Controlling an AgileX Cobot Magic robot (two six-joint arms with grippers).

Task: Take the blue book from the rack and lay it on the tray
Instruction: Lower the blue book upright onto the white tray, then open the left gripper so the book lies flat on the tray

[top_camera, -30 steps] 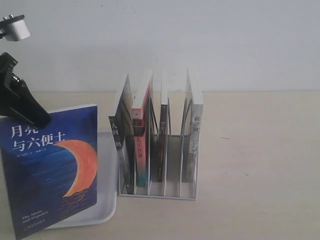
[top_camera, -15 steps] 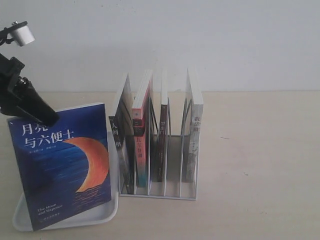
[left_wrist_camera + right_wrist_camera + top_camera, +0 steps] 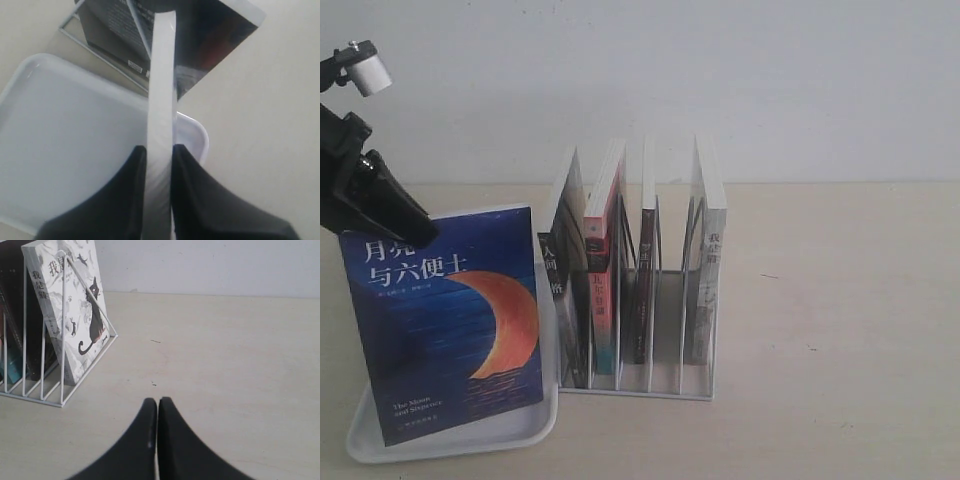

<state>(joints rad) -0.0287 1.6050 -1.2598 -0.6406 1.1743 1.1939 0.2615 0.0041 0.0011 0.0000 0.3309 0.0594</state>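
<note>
- One blue book (image 3: pixel 445 325) stands nearly upright over the tray (image 3: pixel 460 447), cover facing the exterior camera; whether its lower edge touches is unclear.
- Left gripper (image 3: pixel 159 150) pinches its top edge.
- Rack (image 3: pixel 640 385), just beside the tray, holds four other books (image 3: pixel 603 260).
- Right gripper (image 3: pixel 158 402) is closed on nothing, above the tabletop (image 3: pixel 225 365).

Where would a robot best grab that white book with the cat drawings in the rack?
By its top edge, coming straight down from above. The white book stands upright in the end slot of the rack, which fences in its lower half, while its top rises clear. The slot beside it looks empty, so a finger would probably fit on that side.
</note>
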